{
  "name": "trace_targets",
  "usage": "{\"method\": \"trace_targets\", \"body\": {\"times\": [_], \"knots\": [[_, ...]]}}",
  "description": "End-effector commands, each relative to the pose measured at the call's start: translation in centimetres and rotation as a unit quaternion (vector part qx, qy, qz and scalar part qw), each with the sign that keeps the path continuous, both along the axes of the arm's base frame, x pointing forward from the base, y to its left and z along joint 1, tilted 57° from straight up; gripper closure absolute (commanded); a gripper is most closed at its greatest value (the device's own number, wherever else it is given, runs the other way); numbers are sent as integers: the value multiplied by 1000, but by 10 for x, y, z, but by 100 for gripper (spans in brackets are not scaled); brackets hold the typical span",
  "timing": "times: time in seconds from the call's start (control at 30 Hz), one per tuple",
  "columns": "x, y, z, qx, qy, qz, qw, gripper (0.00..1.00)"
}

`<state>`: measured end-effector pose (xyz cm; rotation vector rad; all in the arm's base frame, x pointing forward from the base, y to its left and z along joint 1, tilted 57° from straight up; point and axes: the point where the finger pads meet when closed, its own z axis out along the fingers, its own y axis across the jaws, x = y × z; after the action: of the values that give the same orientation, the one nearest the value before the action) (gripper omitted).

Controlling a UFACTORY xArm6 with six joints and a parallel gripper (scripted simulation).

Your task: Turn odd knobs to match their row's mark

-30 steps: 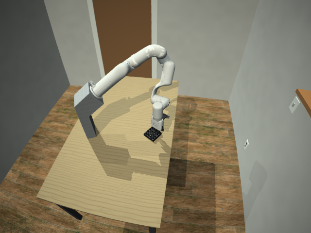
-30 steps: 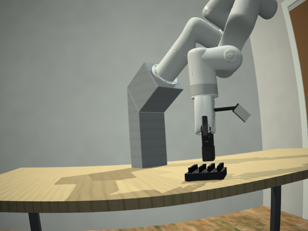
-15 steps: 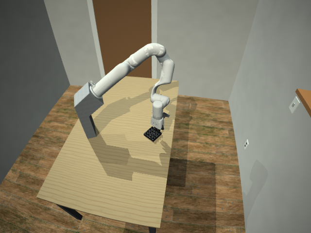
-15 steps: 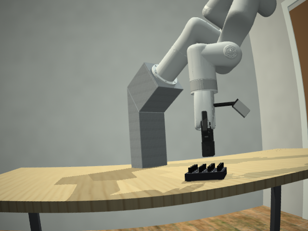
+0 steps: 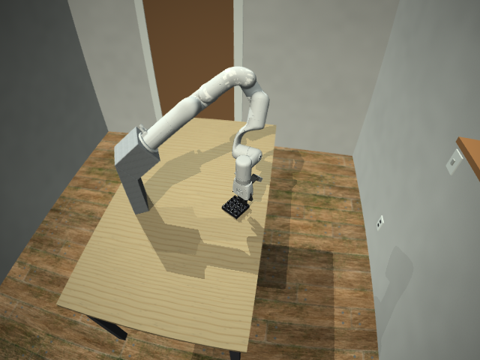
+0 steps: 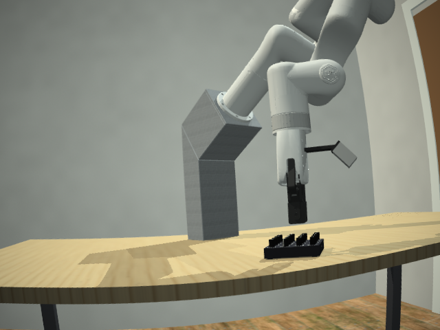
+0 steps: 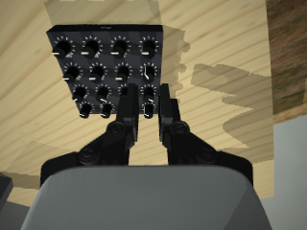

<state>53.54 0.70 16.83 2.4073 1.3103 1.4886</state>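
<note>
The black knob box (image 5: 233, 207) (image 6: 294, 250) (image 7: 107, 62) stands on its feet on the wooden table (image 5: 163, 271) (image 6: 141, 269), near its right edge. In the wrist view it shows four rows of four knobs with white lines. Most lines in the two far rows point left. The rightmost knob of the second row (image 7: 149, 72) points more upward than its neighbours. My gripper (image 5: 244, 198) (image 6: 298, 221) (image 7: 148, 96) hangs straight above the box with a clear gap over the knob tops. Its fingers stand slightly apart with nothing between them. They partly hide the near rows in the wrist view.
The arm's grey pedestal (image 5: 133, 170) (image 6: 211, 184) stands on the table behind and left of the box. The table's right edge (image 5: 263, 232) runs close to the box. A small grey camera block (image 6: 344, 153) sticks out from the wrist.
</note>
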Motion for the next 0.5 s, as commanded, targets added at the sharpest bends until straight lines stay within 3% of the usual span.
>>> {"method": "trace_targets", "body": {"times": [0.0,0.27,0.33,0.47], "knots": [[0,-1,1,26,13,-19,999,81],[-2,-1,2,130,66,-95,985,81],[-2,-1,2,130,66,-95,985,81],[-2,-2,3,188,96,-138,968,81]]}}
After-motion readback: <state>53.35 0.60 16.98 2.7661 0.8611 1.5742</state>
